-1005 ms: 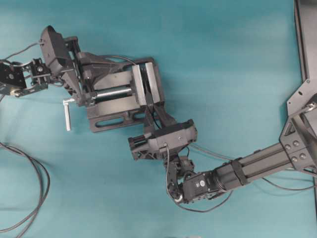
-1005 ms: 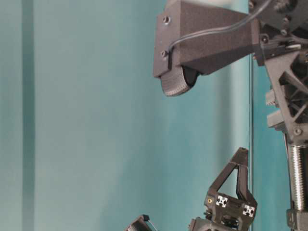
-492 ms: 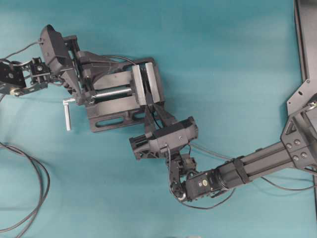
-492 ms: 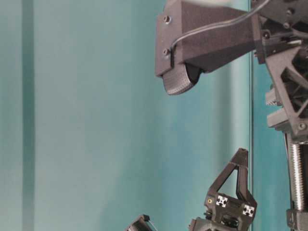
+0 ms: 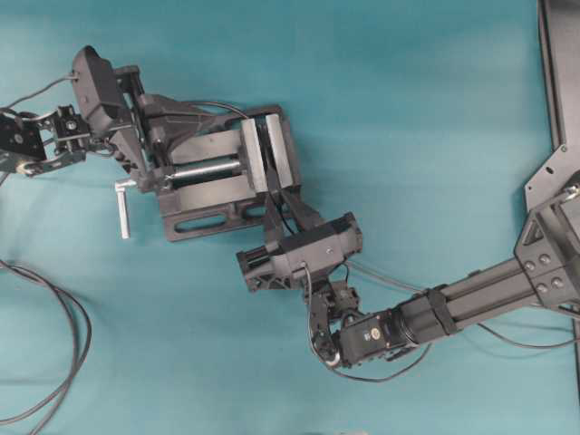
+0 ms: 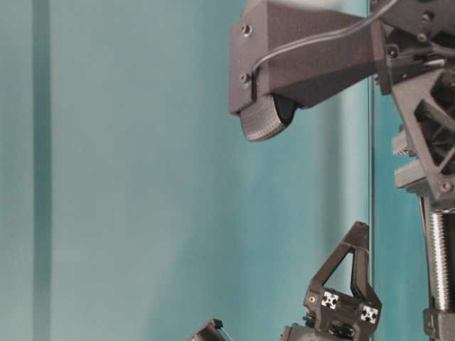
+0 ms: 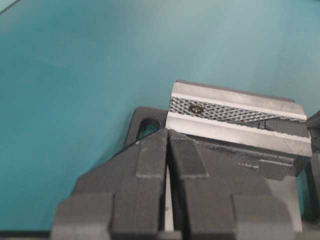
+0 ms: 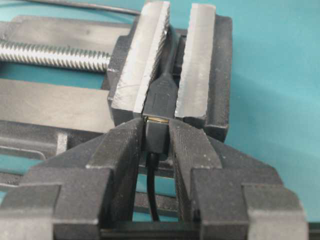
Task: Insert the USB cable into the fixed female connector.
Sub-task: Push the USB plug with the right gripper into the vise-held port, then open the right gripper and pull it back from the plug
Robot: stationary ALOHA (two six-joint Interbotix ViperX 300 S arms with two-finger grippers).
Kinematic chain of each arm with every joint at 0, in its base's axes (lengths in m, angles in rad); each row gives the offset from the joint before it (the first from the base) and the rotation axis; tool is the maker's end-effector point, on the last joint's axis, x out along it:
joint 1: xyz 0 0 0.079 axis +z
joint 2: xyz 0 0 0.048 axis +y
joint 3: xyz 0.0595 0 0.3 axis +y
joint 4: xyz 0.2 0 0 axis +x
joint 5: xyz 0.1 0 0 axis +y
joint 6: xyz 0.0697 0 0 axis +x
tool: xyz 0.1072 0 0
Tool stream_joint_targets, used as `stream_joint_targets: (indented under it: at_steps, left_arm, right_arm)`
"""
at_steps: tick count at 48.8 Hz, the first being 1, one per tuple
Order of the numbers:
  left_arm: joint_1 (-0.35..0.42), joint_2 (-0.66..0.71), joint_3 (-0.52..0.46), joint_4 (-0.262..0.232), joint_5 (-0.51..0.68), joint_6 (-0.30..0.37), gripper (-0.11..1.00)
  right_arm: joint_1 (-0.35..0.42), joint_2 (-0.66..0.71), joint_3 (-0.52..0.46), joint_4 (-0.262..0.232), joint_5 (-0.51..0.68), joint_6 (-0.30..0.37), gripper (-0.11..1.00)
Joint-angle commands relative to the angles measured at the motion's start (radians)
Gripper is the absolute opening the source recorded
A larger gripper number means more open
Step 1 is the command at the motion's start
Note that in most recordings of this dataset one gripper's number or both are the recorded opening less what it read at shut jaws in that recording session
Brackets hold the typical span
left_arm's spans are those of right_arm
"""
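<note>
The teal table [image 5: 435, 118] carries a dark grey vise [image 5: 222, 172], which serves as the landmark here. Its silver screw [image 8: 55, 55] runs along its middle, and a silver crank handle [image 5: 123, 210] sticks out at its left end in the overhead view. A loop of thicker black cords [image 5: 63, 344] lies on the table well below and left of the vise.

The right arm reaches in from the lower right, and the right pincer [image 8: 157, 135] sits at the near edge of the vise's two metal plates [image 8: 195, 60]. It is closed on the plug of the USB cable [image 8: 156, 134], whose thin black wire trails back between the fingers [image 8: 117, 150]. The plug's metal tip meets the fixed female connector [image 8: 161, 92], a small black block clamped between the plates; how deep the plug sits cannot be told.

The left pincer [image 7: 168, 155] rests over the crank end of the vise, its fingers pressed together with nothing between them, just beside the vise's rear block [image 7: 235, 117].
</note>
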Motion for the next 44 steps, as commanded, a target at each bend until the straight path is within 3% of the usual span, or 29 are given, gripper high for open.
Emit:
stream_joint_targets:
  at_steps: [1, 12, 18, 34, 44]
  left_arm:
    - [0.000, -0.028, -0.005, 0.005, -0.005, 0.014, 0.02]
    - [0.000, -0.026, 0.000, 0.005, -0.005, 0.014, 0.02]
    - [0.002, -0.026, -0.002, 0.005, -0.005, 0.014, 0.02]
    - [0.000, -0.028, -0.002, 0.005, -0.005, 0.014, 0.02]
    - [0.000, -0.026, -0.002, 0.005, -0.005, 0.014, 0.02]
  right_arm:
    - [-0.133, -0.052, -0.020, -0.014, 0.000, -0.023, 0.22]
    - [-0.103, -0.049, -0.060, 0.101, -0.044, -0.046, 0.22]
    - [-0.086, -0.049, -0.061, 0.104, -0.078, -0.046, 0.22]
    - [-0.081, -0.051, -0.071, 0.109, -0.029, -0.037, 0.22]
    - [-0.074, -0.049, -0.089, 0.143, -0.032, -0.037, 0.52]
